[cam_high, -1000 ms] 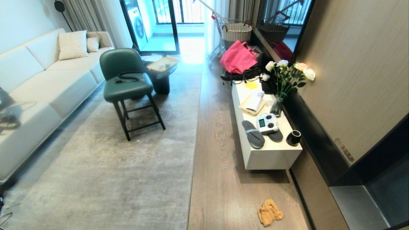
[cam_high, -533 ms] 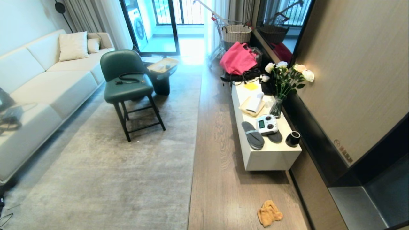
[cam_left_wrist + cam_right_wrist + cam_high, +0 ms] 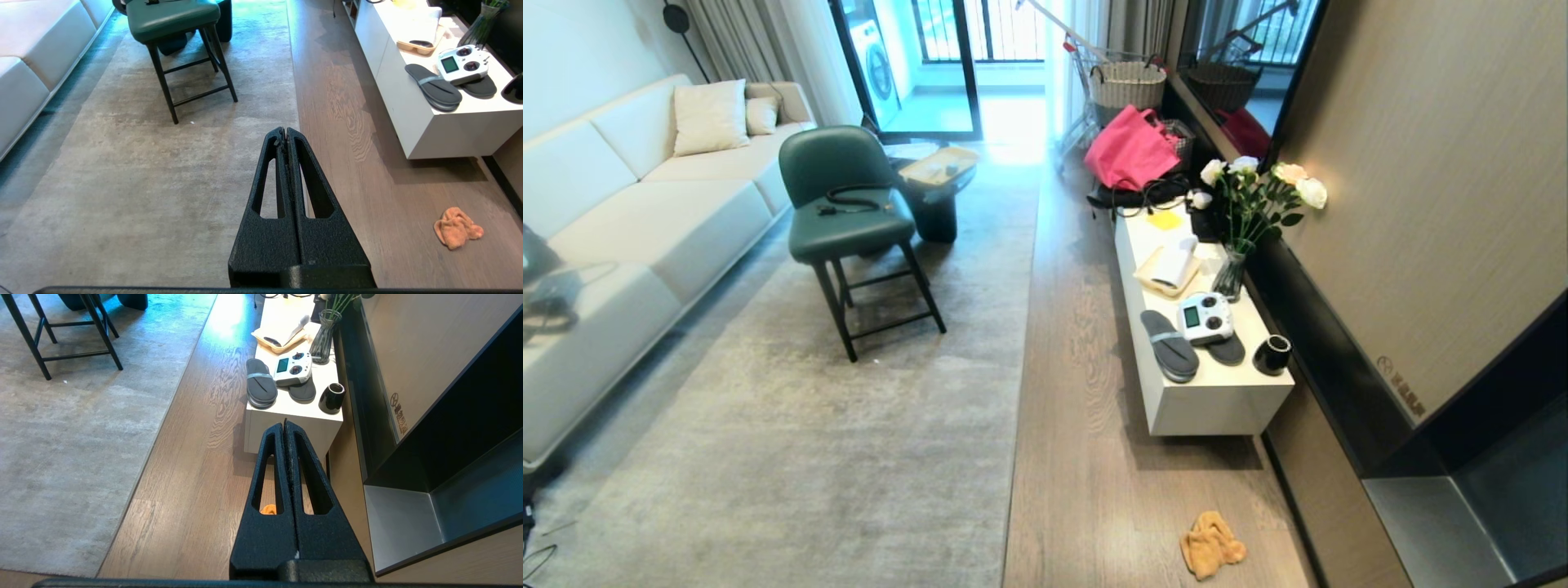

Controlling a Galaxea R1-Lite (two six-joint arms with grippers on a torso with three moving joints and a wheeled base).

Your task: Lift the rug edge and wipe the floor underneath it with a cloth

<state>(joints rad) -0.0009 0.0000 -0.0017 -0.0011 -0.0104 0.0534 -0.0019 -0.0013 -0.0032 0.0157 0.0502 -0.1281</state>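
The pale grey rug lies flat, and its straight rug edge (image 3: 1018, 392) runs along the wood-plank floor (image 3: 1086, 457). The orange cloth (image 3: 1211, 545) lies crumpled on the bare planks near the dark wall unit, apart from the rug. The left wrist view shows my left gripper (image 3: 284, 130) shut and empty, high over the rug edge (image 3: 297, 102), with the cloth (image 3: 457, 227) off to one side. My right gripper (image 3: 284, 422) is shut and empty above the floor. A bit of the cloth (image 3: 268, 509) shows through its finger slot. Neither arm appears in the head view.
A low white cabinet (image 3: 1217, 400) by the wall carries slippers (image 3: 1170, 345), a remote controller (image 3: 1205, 317), a black cup (image 3: 1272, 354) and a vase of roses (image 3: 1232, 269). A green chair (image 3: 845, 204) stands on the rug beside a white sofa (image 3: 621, 212). A pink bag (image 3: 1131, 147) sits further back.
The whole head view has stayed almost the same. The cloth, the rug and both grippers have stayed as they were.
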